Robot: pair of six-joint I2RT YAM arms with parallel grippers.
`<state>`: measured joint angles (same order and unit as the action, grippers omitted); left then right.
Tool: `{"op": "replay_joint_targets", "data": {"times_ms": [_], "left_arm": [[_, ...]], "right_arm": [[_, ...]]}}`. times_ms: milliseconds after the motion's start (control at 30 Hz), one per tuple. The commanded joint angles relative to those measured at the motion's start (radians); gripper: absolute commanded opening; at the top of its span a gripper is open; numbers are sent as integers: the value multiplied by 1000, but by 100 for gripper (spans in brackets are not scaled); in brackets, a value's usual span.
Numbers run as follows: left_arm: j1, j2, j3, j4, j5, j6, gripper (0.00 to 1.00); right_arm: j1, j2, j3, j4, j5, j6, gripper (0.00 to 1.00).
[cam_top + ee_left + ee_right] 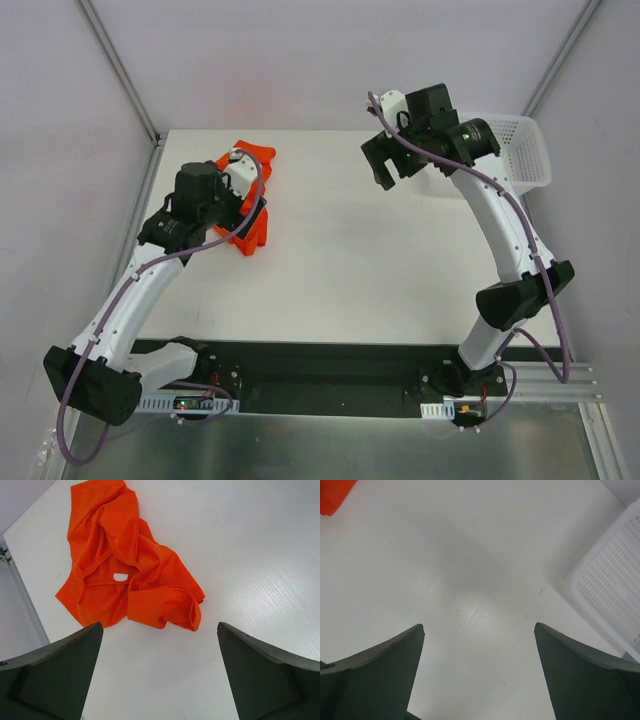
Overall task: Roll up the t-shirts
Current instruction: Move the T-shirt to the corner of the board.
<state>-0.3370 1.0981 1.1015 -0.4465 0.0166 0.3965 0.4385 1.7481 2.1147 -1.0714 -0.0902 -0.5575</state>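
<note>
The orange-red t-shirt [256, 160] lies crumpled in a heap at the table's far left, partly hidden by my left arm. In the left wrist view the t-shirt [125, 565] is bunched with folds, a small white label showing at its neck. My left gripper [252, 222] is open and empty, hovering above the shirt's near edge; in its own view the left gripper [159, 626] has bare table between the fingers. My right gripper [388, 170] is open and empty, raised over the far middle of the table. In its own view the right gripper [478, 626] shows table, with a corner of the shirt [332, 492] at top left and the white basket at right.
A white mesh basket [522, 150] stands at the far right corner, next to the right arm; its rim also shows in the right wrist view [615, 580]. Grey walls close the table on left, back and right. The white table [350, 270] stretches between the arms.
</note>
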Motion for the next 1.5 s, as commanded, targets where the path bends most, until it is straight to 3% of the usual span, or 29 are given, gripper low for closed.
{"op": "replay_joint_targets", "data": {"times_ms": [0, 67, 167, 300, 433, 700, 800, 833, 900, 933, 1133, 1267, 1367, 1400, 1467], "left_arm": [[96, 25, -9, 5, 25, -45, 99], [189, 86, 10, 0, 42, -109, 97], [250, 179, 49, -4, 45, -146, 92], [273, 305, 92, -6, 63, -212, 89], [274, 446, 113, -6, 134, -186, 82], [245, 692, 216, -8, 204, -163, 74], [211, 747, 236, -15, 226, -157, 58], [198, 752, 235, -21, 241, -156, 37], [152, 741, 228, -44, 293, -156, 17], [132, 729, 222, -53, 311, -162, 0], [-9, 475, 149, -199, 719, -81, 0], [-25, 191, 216, -351, 734, 2, 0], [-23, 27, 273, -434, 639, 106, 32], [-23, -12, 265, -432, 599, 119, 59], [-16, -85, 207, -401, 443, 101, 73]], "right_arm": [[115, -88, -105, 83, 272, 64, 96], [189, -104, -180, 100, 380, -8, 96], [224, -140, -252, 38, 278, -122, 96], [206, -127, -276, 5, 239, -102, 96], [126, -108, -251, -53, 63, -71, 96], [71, -128, -323, -36, 46, -61, 96], [66, -128, -338, -29, 52, -62, 96], [63, -127, -338, -28, 55, -62, 96], [49, -127, -337, -25, 64, -58, 96], [43, -128, -337, -22, 63, -53, 96], [-98, -139, -352, -25, 35, -6, 96], [-133, -127, -355, -50, 4, -5, 96], [-133, -99, -346, -67, -40, -7, 96], [-132, -78, -340, -70, -58, -5, 96], [-129, -44, -308, -76, -114, 5, 96]]}}
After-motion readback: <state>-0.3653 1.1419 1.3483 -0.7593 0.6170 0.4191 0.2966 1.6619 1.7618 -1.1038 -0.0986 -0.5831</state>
